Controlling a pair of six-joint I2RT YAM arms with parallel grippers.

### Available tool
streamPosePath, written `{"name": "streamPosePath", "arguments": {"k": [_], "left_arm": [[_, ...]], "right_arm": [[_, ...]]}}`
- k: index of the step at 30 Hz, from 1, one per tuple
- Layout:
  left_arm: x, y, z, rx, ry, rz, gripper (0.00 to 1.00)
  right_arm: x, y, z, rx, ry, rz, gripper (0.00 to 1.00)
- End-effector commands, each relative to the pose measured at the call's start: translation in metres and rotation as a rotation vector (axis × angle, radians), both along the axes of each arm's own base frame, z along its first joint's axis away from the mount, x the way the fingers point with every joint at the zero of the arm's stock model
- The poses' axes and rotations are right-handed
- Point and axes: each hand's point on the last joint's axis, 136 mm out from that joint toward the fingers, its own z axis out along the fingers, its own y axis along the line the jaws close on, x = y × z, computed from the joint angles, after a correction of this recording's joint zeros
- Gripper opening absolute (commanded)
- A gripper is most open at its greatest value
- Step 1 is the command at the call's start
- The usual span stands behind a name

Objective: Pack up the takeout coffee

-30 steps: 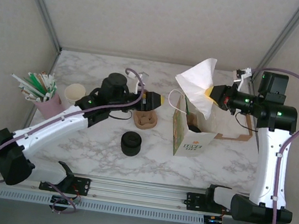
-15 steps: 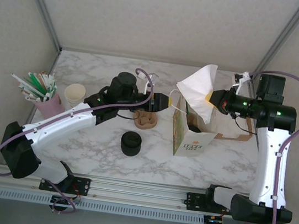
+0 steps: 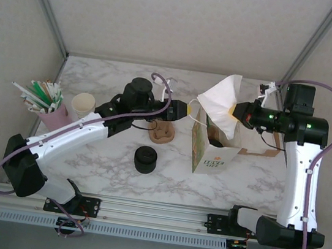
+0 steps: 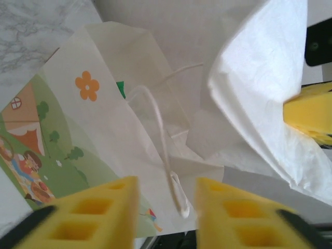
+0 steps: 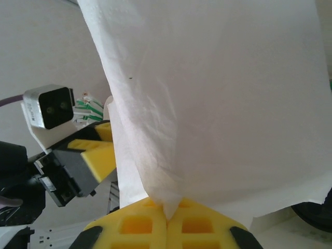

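Pinching a white crinkled paper sheet (image 3: 222, 100) by its corner, the right end effector (image 3: 237, 110) sits at the upper right of the top view. Its yellow pads (image 5: 136, 224) are pressed together on the paper at the bottom centre of the right wrist view. The sheet hangs over the open mouth of a printed white paper bag (image 3: 208, 156) standing right of centre on the marbled counter (image 3: 104, 168).

The left end effector (image 3: 185, 110) reaches in from the left to the handle at the bag's left side. In the left wrist view its yellow fingers (image 4: 98, 207) stand a narrow gap apart at the bottom of the frame. The bag's thin white cord handle (image 4: 162, 135) loops down between them, not clamped.

The small dark paper cup with a black lid (image 3: 215, 142) seems to be the dark shape inside the bag's mouth, too small to make out clearly.

On the counter left of the bag lie a brown cardboard cup carrier (image 3: 161, 134), a squat stack of black plastic lids (image 3: 145, 159) and a stack of cream paper cups (image 3: 83, 104).
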Motion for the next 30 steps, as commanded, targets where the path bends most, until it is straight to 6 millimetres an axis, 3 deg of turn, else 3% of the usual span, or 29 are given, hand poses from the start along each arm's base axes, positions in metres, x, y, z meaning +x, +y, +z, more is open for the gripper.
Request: {"name": "streamPosePath", "arguments": {"k": [1,6,23,30], "left_arm": [[0.0,-0.007,0.024,-0.052,-0.046,-0.022,0.16],[0.001,-0.003,0.019,-0.041,-0.034,0.0,0.0],[0.004,0.0,0.011,-0.019,-0.026,0.026,0.0],[0.005,0.0,0.01,-0.015,-0.028,0.028,0.0]], "right_arm": [[-0.004,-0.004,-0.015,-0.054,0.029,-0.001,0.0],[-0.007,-0.013,-0.032,-0.132,0.059,-0.024,0.0],[0.002,-0.031,-0.079,-0.543,0.12,-0.073,0.0],[0.011,-0.02,-0.088,-0.633,0.116,-0.053,0.0]]}}
